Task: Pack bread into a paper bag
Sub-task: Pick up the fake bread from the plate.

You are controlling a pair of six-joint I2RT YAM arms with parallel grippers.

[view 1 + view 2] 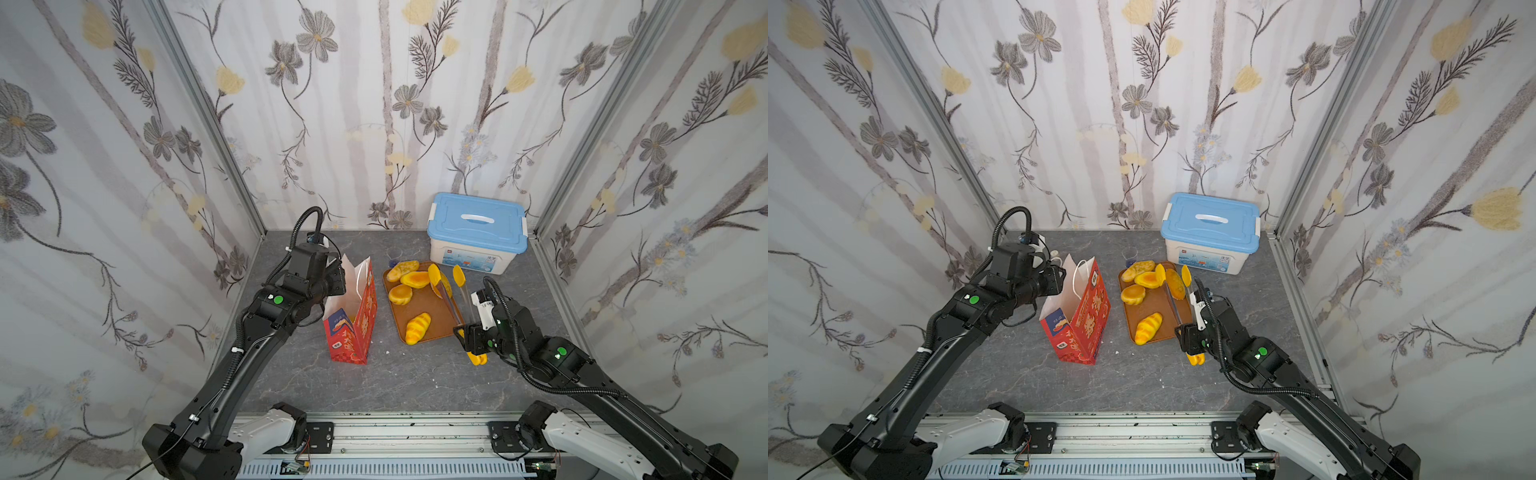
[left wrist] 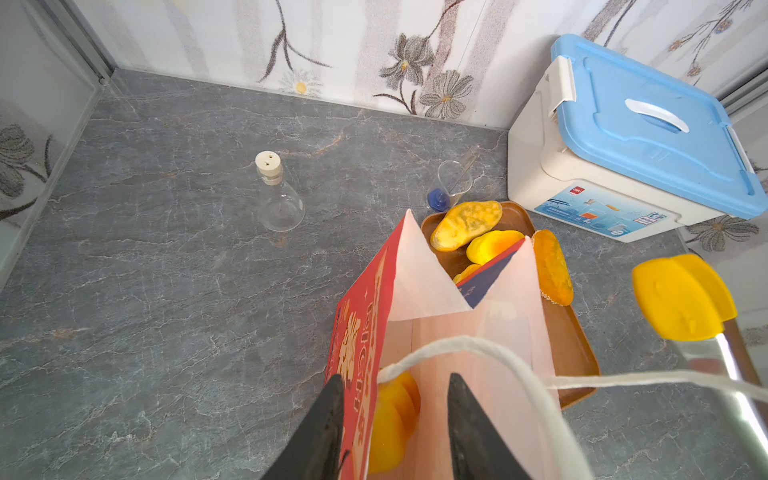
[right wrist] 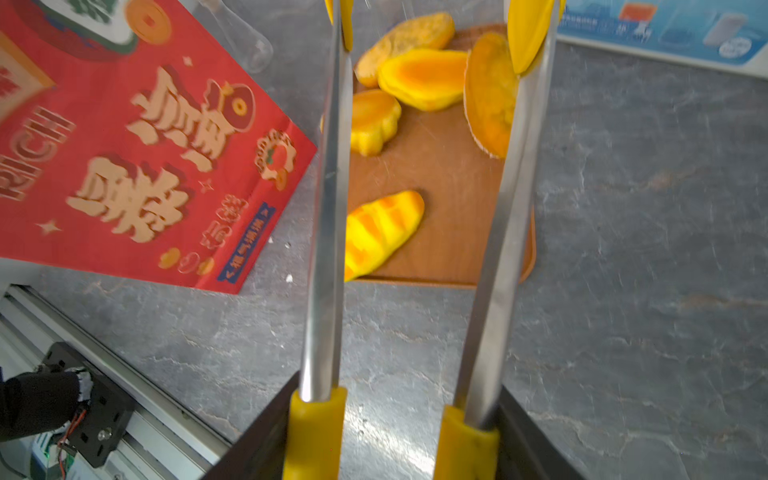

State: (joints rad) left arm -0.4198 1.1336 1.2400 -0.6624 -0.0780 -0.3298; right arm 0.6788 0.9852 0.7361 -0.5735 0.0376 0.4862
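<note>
Left wrist view only: left gripper [image 2: 395,380] is at the mouth of the paper bag [image 2: 457,332]. Jaws are parted, one finger outside the red wall and one inside, not clamping it. Same view shows one yellow loaf [image 2: 390,428] down inside the bag and a white cord handle across the opening. It also shows a stoppered glass flask [image 2: 280,199] and a clear cup [image 2: 453,183] on the table [image 2: 166,311] behind the bag. Both top views mostly hide the flask behind the left arm.

Bag stands upright, left of centre, open, just beside the brown tray [image 1: 432,320].

The tray holds five loaves:
- speckled oval [image 1: 402,270] at the far end
- glossy oval [image 1: 415,279] touching it
- round bun [image 1: 400,294]
- striped loaf [image 1: 417,327] at the near end
- flat oval [image 1: 444,286] tipped on edge at the right rim

Right wrist view: right gripper [image 3: 395,415] is clamped on the yellow sleeves of the tongs [image 3: 328,249], tong arms spread over the tray. One tip sits by the tipped oval; contact is unclear because of blur.

Blue-lidded box [image 1: 478,232] is far right at the back, lid on, contents unseen.
</note>
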